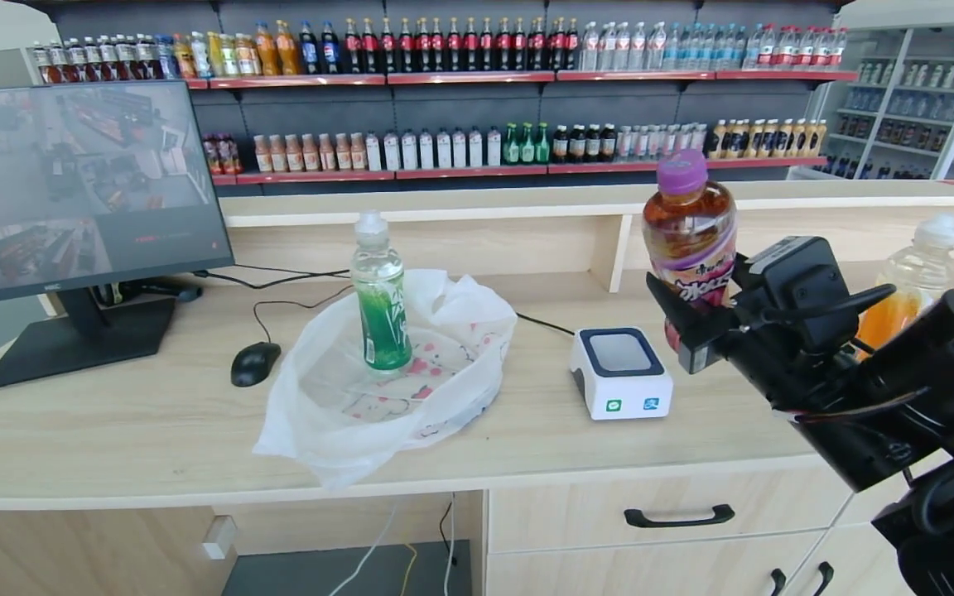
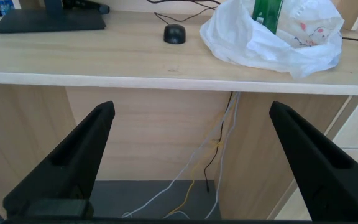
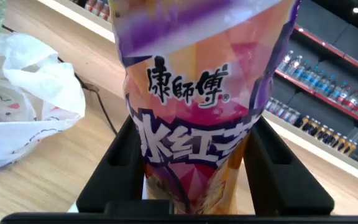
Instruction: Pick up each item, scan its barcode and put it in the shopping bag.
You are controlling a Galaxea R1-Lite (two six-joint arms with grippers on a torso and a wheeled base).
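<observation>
Fingers (image 3: 114, 168) of the right gripper (image 1: 696, 310) were clamped on the lower body of the amber plastic drink bottle with a purple cap and purple-pink label (image 1: 688, 232). That bottle was held upright in the air, above and to the right of the white box-shaped barcode scanner with a dark glass window (image 1: 619, 372), and apart from it. The left gripper (image 2: 191, 162) had its fingers (image 2: 73, 162) spread wide and grasping nothing, low in front of the light wooden counter (image 1: 154, 414), well left of the scanner.

The thin white plastic shopping bag with pink print (image 1: 311, 422) lay open left of the scanner. A clear plastic bottle with a green label and white cap (image 1: 380, 306) stood upright inside it.

Step in hand, as judged: scanning.
- Turn the wrist until the barcode faces the glass window.
- Lower the label close over the window and hold it steady.
- Keep the fingers off the code.
- For bagging, carry the bottle leftward over the scanner and set it beside the green-labelled bottle without tipping that one.

The barcode's position on the label could not be made out. The held bottle's base was covered by the fingers. A clear bottle of orange liquid with a white cap (image 1: 908, 281), far right of the scanner, was partly hidden behind the right arm.
</observation>
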